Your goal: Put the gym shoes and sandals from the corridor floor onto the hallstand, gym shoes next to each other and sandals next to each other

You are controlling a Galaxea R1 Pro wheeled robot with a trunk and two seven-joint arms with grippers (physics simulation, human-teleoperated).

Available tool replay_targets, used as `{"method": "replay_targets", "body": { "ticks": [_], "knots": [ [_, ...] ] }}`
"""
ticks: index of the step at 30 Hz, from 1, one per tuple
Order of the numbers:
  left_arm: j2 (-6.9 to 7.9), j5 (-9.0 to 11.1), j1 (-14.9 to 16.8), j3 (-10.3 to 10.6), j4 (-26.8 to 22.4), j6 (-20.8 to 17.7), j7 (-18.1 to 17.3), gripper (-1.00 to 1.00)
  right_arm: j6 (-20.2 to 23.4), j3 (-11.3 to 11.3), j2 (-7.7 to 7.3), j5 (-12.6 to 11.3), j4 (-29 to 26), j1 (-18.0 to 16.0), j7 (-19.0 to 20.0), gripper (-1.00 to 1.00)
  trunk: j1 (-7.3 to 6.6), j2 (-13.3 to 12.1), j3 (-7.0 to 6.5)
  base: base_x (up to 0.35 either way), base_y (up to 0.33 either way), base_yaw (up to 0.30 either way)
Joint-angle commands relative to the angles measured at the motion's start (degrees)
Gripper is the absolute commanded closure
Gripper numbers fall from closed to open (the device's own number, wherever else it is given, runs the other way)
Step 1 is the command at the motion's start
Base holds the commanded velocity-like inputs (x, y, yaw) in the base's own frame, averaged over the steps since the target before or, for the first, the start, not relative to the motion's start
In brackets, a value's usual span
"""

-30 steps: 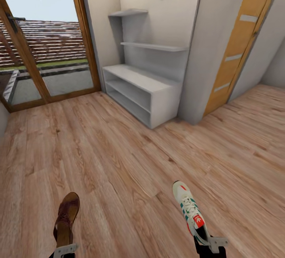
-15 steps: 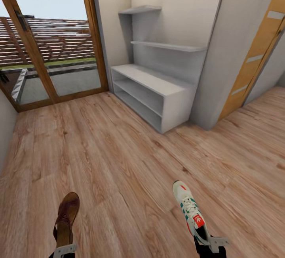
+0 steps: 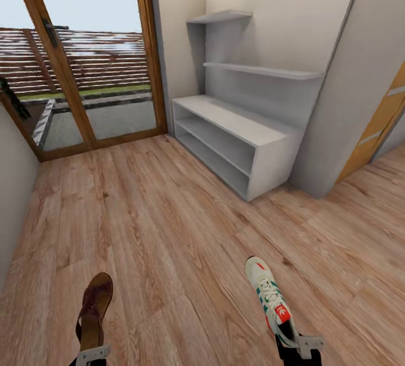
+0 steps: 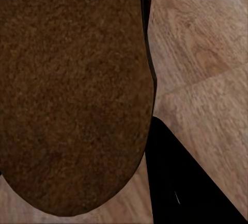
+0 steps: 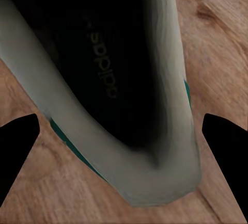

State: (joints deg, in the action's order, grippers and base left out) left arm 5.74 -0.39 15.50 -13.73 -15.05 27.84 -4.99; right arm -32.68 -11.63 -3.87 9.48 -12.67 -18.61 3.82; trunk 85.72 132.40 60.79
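From my head camera the corridor is evenly bright, with daylight entering through the glass door [image 3: 84, 57]. Shadows are soft under the shelves of the shoe rack [image 3: 236, 135]. I see no glare on the floor [image 3: 169, 231]. Vertical lines lean outward toward the edges. Both wrist pictures are soft and grainy at close range.

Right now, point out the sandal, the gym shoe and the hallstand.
sandal [image 3: 94, 304], head view, strapped upper.
gym shoe [image 3: 269, 293], head view, laces.
hallstand [image 3: 236, 118], head view, top of low base.
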Motion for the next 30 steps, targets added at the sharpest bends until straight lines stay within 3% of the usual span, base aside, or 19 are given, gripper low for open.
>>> {"method": "replay_targets", "body": {
  "ticks": [1,9,30],
  "knots": [
    [-0.03,-0.2,0.1,-0.5,0.1,0.1,-0.5,1.0,-0.2,-0.5,0.01,0.3,0.0,0.0,0.4,1.0,0.02,0.0,-0.01,0.297,0.152,0.233],
    [-0.03,-0.2,0.1,-0.5,0.0,0.1,-0.5,1.0,-0.2,-0.5,0.01,0.3,0.0,0.0,0.4,1.0,0.02,0.0,-0.23,0.302,0.141,0.201],
    [-0.03,-0.2,0.1,-0.5,0.0,0.1,-0.4,1.0,-0.2,-0.5,-0.27,0.4,0.1,0.0,0.5,1.0,0.02,0.0,-0.24,0.304,0.138,0.006]
  ]
}}
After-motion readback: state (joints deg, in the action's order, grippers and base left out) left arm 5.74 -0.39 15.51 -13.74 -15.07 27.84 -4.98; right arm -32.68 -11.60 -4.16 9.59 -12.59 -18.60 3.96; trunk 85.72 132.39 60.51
